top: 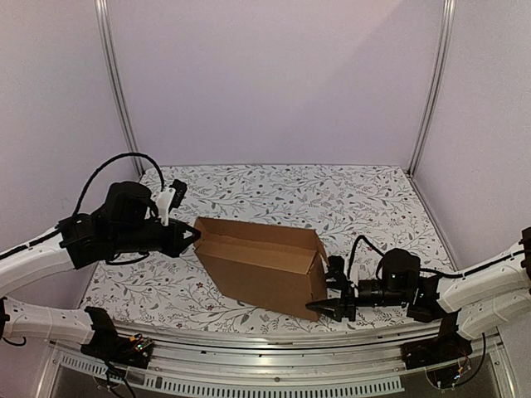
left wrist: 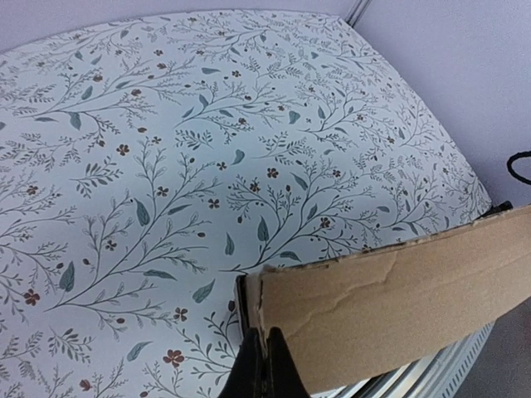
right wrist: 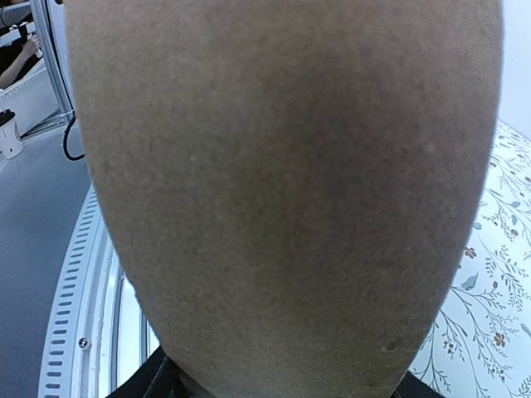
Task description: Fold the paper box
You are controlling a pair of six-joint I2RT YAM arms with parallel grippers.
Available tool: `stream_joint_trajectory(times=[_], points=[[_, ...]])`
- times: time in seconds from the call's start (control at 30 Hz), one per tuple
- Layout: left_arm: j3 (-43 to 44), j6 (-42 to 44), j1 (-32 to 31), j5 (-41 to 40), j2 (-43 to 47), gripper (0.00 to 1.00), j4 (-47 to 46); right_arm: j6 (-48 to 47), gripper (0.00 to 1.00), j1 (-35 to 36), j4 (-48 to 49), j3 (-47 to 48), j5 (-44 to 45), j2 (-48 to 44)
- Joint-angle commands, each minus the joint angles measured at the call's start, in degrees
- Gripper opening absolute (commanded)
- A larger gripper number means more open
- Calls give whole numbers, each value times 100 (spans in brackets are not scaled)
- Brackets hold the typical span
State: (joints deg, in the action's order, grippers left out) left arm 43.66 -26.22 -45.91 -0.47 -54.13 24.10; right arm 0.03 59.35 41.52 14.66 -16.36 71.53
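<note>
Left gripper (top: 192, 235) pinched narrow on the left-end edge of the paper box (top: 261, 264); right gripper (top: 325, 290) spread wide astride its right-end flap; box partly folded, open-topped, near the tabletop (top: 348, 199) front edge, floral surface showing behind to the walls.
</note>
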Motion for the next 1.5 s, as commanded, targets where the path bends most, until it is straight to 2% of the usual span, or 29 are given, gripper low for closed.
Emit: stream_joint_trajectory(times=[0.0,0.2,0.47,0.63,0.77,0.8,0.83,0.93,1.13,1.3,1.4,1.47], points=[[-121,29,-311,233,-167,0,779,349,27,-90,76,-94,867,-118],[-125,-33,-506,82,-250,0,765,461,43,-89,132,-137,979,-181],[-69,-44,-671,-152,-270,0,815,640,73,-90,230,-273,1313,-353],[-18,-41,-695,-190,-275,0,838,724,84,-90,222,-462,1486,-697],[57,-41,-720,-214,-315,0,850,769,89,-90,17,-533,1539,-1062],[82,-54,-718,-235,-325,0,863,779,96,-89,-104,-534,1521,-1148],[101,-70,-725,-260,-341,0,871,787,99,-89,-226,-534,1505,-1307],[155,-187,-735,-341,-376,0,878,827,99,-84,-695,-513,1393,-1796],[253,-331,-788,-401,-539,0,891,1082,99,-83,-2275,-158,1121,-2912],[367,-488,-828,-524,-672,0,952,1623,99,-88,-4195,695,1476,-3620],[421,-611,-881,-608,-740,0,964,2149,99,-87,-5333,1269,2094,-3740],[447,-695,-921,-656,-793,0,965,2394,99,-86,-5872,1640,2107,-3698]])
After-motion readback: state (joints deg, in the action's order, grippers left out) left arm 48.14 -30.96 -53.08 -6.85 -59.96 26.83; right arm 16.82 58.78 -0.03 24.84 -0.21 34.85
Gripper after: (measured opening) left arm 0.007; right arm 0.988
